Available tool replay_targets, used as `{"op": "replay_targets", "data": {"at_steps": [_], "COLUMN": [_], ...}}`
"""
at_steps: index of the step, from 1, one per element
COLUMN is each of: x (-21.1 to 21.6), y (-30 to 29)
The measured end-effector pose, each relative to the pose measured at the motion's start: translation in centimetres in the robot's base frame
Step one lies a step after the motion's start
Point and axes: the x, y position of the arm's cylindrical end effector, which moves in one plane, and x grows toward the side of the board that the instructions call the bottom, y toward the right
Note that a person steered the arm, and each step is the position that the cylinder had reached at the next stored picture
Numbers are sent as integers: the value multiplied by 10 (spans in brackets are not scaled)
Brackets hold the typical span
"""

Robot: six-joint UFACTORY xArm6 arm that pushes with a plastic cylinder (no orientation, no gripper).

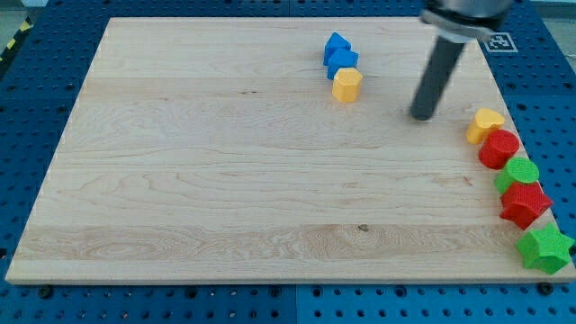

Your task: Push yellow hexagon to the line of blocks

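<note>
The yellow hexagon (346,84) sits near the view's top, touching a blue block (342,61) just above it; a second blue block (336,45) lies behind that one. My tip (421,116) rests on the board to the right of the yellow hexagon, a clear gap away from it. A line of blocks runs down the view's right edge: a yellow heart (485,124), a red round block (499,148), a green round block (518,173), a red star (525,204) and a green star (544,248).
The wooden board (225,180) lies on a blue pegboard table (27,117). The arm's rod (441,67) comes down from the view's top right. A white marker tag (499,40) sits off the board's top right corner.
</note>
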Motion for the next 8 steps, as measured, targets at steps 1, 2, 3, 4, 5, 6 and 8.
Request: {"op": "replay_targets", "data": {"at_steps": [1, 2, 3, 4, 5, 6, 8], "x": [0, 0, 0, -6, -31, -60, -53], "y": [-69, -87, -87, -123, -163, -137, -55]}}
